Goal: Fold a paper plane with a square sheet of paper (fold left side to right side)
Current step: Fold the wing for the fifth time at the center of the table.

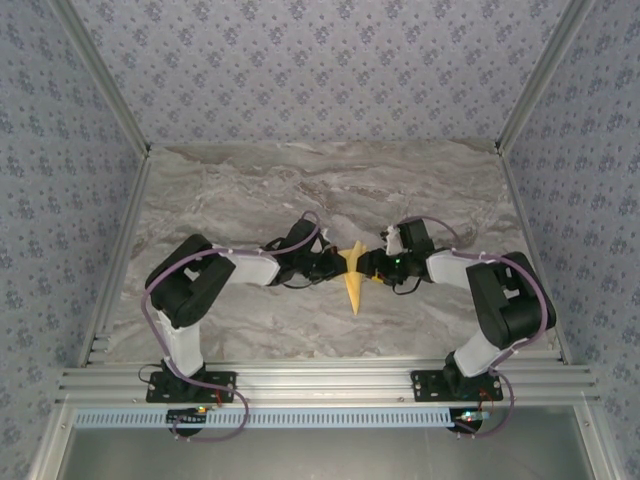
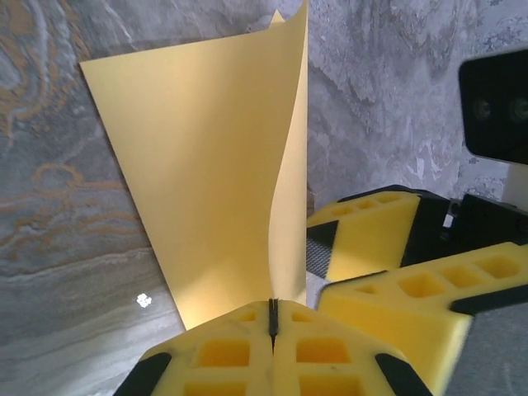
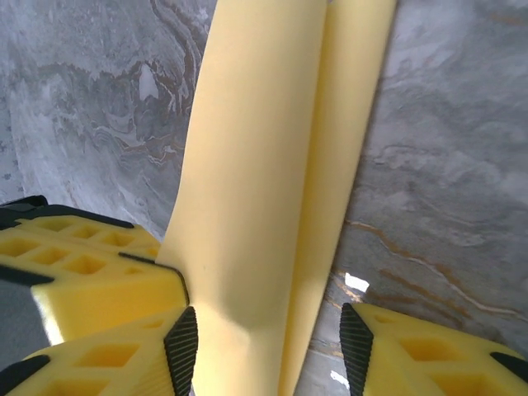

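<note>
The square sheet of paper (image 1: 352, 277) is folded into a narrow, pointed, yellow-orange paper plane shape, its tip toward the near edge of the table, between the two grippers. My left gripper (image 1: 330, 268) comes at it from the left. In the left wrist view the left gripper (image 2: 272, 304) is shut on a raised flap of the paper (image 2: 206, 165), which stands up from the table. My right gripper (image 1: 373, 267) comes in from the right. The right gripper (image 3: 269, 351) is open astride the paper (image 3: 264, 165); the left pad (image 3: 181, 346) is against the paper, while the right pad (image 3: 356, 346) is apart from it.
The marble-patterned table (image 1: 250, 190) spreads all around the paper. The right gripper's yellow fingers (image 2: 371, 239) crowd close beside the left gripper. Aluminium frame rails (image 1: 320, 380) run along the near edge, and patterned walls enclose the sides.
</note>
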Controlling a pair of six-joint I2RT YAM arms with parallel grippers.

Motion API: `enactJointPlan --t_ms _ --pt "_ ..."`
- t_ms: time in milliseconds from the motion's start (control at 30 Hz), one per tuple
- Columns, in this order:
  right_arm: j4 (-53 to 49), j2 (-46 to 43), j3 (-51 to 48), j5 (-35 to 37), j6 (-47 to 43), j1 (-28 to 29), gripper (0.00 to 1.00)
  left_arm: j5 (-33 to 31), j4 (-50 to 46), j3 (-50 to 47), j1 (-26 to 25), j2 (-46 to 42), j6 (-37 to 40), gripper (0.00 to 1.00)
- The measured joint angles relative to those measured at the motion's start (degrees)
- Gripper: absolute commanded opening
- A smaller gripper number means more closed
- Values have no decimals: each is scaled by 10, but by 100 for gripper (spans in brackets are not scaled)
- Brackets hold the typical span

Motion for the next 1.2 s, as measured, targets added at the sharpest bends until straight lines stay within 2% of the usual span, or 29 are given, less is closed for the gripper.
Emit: enactJointPlan --t_ms 67,267,933,1200 --pt "-3 -13 0 0 0 -13 65 0 -2 1 2 0 5 0" --pt "4 -17 16 -10 14 -24 75 1 -6 2 3 0 18 0" --pt "12 87 105 -6 44 1 76 2 -14 5 3 0 24 0" --pt "-34 108 139 6 41 6 75 4 -24 13 11 0 52 0"
